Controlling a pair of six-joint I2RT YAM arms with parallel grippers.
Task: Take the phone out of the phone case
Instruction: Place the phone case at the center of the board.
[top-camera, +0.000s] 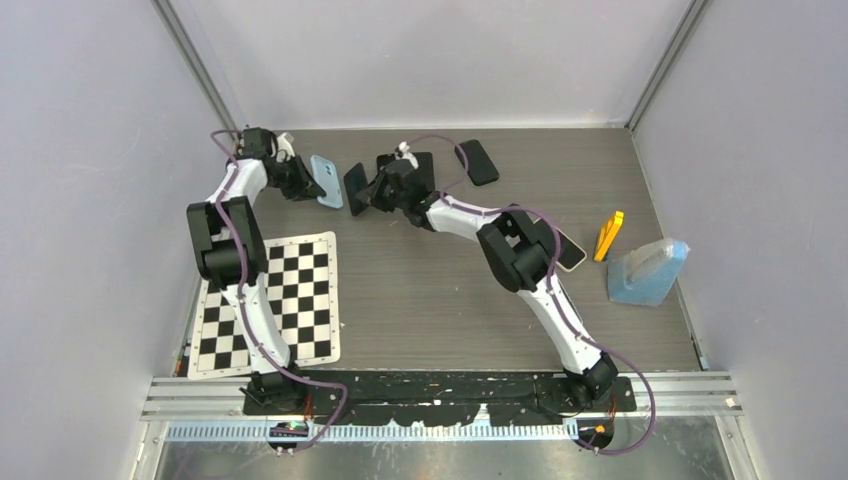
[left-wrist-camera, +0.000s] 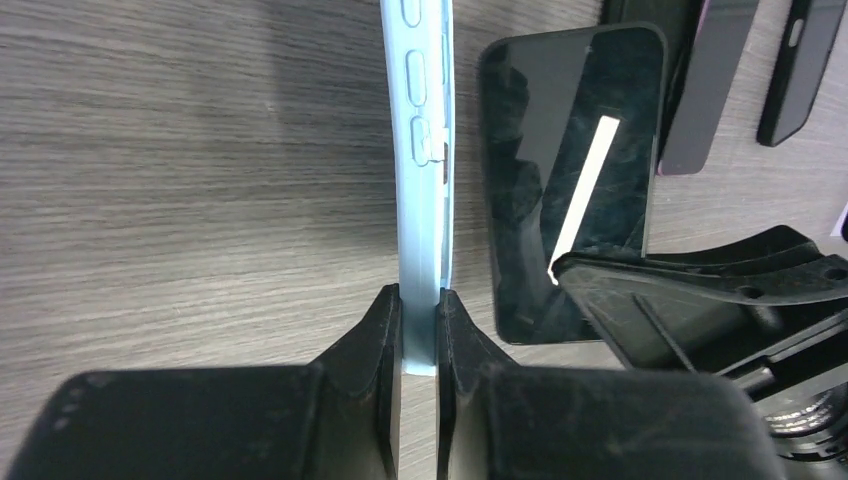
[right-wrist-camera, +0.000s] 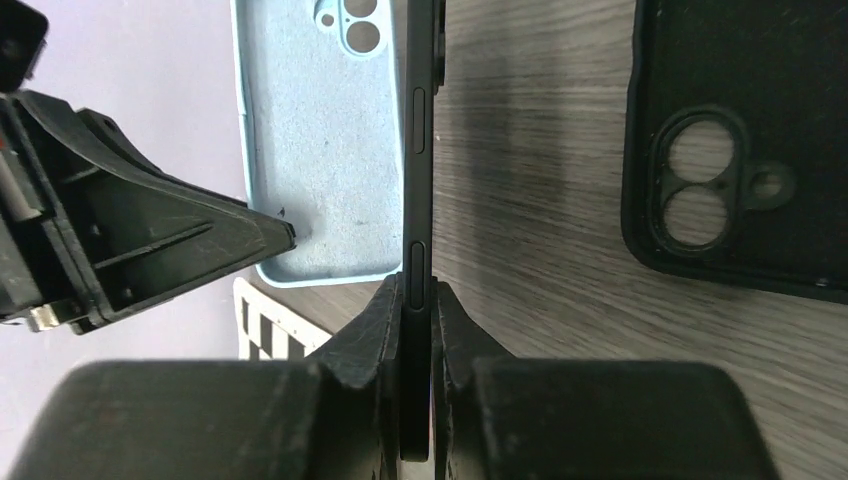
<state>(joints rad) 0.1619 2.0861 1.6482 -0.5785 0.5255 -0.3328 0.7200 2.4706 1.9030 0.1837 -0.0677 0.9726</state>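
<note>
Left claw (left-wrist-camera: 420, 305) clenched on the edge of the empty light-blue phone case (left-wrist-camera: 420, 140), right claw (right-wrist-camera: 418, 295) clamped on the black phone (right-wrist-camera: 420, 130) held on edge, fully out, just right of the left claw, 1 spare black case (right-wrist-camera: 740, 150) flat on the bench (right-wrist-camera: 540, 150) right of the right claw.

The blue case (left-wrist-camera: 420, 100) runs off the top of the left wrist view. So does the phone (right-wrist-camera: 420, 150) in the right wrist view. The right arm (top-camera: 515, 250) hides part of a second phone (top-camera: 573, 253).
</note>
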